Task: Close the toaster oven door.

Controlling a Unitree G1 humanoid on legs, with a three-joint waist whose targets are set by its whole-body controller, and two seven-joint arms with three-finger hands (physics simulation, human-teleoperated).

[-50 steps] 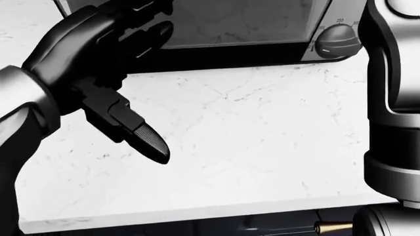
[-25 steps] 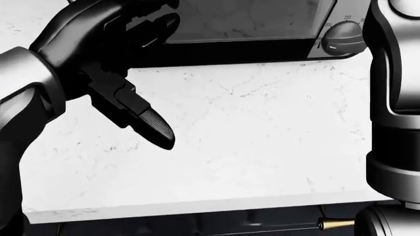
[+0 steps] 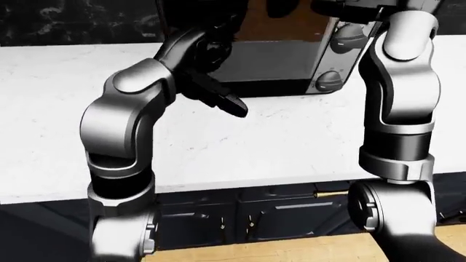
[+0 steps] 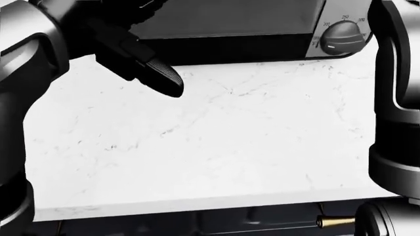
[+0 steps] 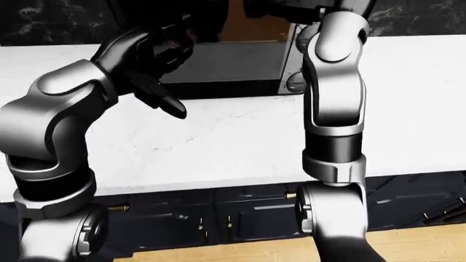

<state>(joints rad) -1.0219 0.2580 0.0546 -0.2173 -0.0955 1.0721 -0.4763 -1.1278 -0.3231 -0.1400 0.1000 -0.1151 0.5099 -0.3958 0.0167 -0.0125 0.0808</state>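
Observation:
The toaster oven (image 3: 291, 49) stands at the top of the left-eye view on the white marble counter (image 3: 277, 142). Its dark glass door (image 4: 230, 17) leans partly open, and an orange interior shows above it. A round knob (image 4: 341, 37) sits to the door's right. My left hand (image 3: 212, 68) is open. Its fingers lie against the door's left part and the thumb (image 4: 164, 76) points down and to the right. My right arm (image 3: 400, 82) reaches straight up beside the knobs. Its hand is cut off at the top edge, so its fingers cannot be read.
Dark cabinet drawers (image 3: 277, 213) with a brass handle (image 4: 331, 223) run under the counter's near edge, above a wooden floor (image 3: 291, 251). A dark backsplash (image 3: 72, 22) lies behind the counter to the left of the oven.
My left hand has risen toward the top of the head view with its thumb. The door's lower edge has moved up only slightly. The right arm has hardly shifted.

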